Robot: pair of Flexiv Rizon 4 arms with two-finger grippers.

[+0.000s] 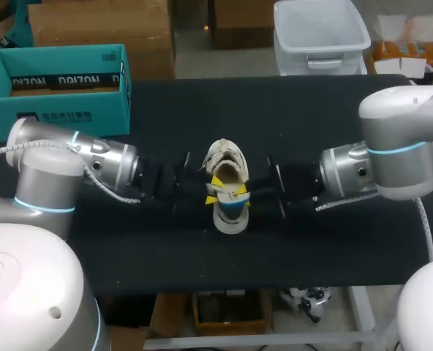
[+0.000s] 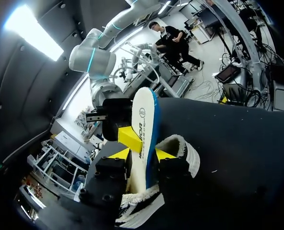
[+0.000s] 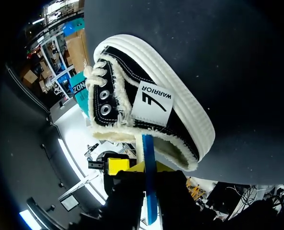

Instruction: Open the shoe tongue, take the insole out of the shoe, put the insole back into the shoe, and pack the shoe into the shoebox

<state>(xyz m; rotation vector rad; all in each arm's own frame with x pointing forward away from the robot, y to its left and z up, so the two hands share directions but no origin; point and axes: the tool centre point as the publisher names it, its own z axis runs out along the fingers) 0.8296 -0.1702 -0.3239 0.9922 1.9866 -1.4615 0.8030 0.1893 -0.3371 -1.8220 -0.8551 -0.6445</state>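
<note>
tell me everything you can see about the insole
The insole is a thin, foam-looking piece, white on its top face with dark print and blue along its edge and underside. It stands on end, sticking up out of the fleece-lined opening of the shoe at the middle of the black table, with its lower end hidden inside. The left end effector is closing its yellow tips on it. The right end effector appears to pinch it, edge-on.

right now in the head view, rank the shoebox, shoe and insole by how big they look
1. shoebox, clearly largest
2. shoe
3. insole, partly hidden.
</note>
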